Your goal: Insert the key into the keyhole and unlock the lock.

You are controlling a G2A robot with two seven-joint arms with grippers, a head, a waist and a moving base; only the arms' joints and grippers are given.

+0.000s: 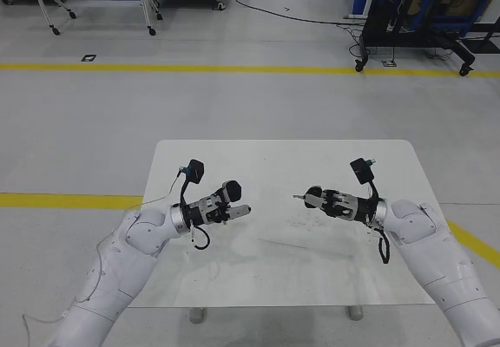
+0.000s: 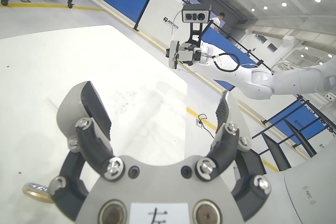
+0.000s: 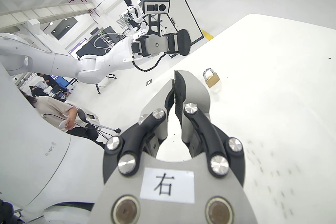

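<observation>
Hovering left of centre in the top view, the left gripper [image 1: 240, 210] hangs over the white table [image 1: 276, 260]. Its own wrist view shows the fingers spread wide with nothing between them. That view adds an edge of the brass padlock [image 2: 35, 189], lying on the table close beside the gripper's base. Right of centre in the top view, the right gripper [image 1: 306, 198] is pinched together, and a thin grey sliver, apparently the key [image 1: 297, 197], juts from its tips. Its wrist view shows the whole padlock on the table beyond the closed fingertips.
</observation>
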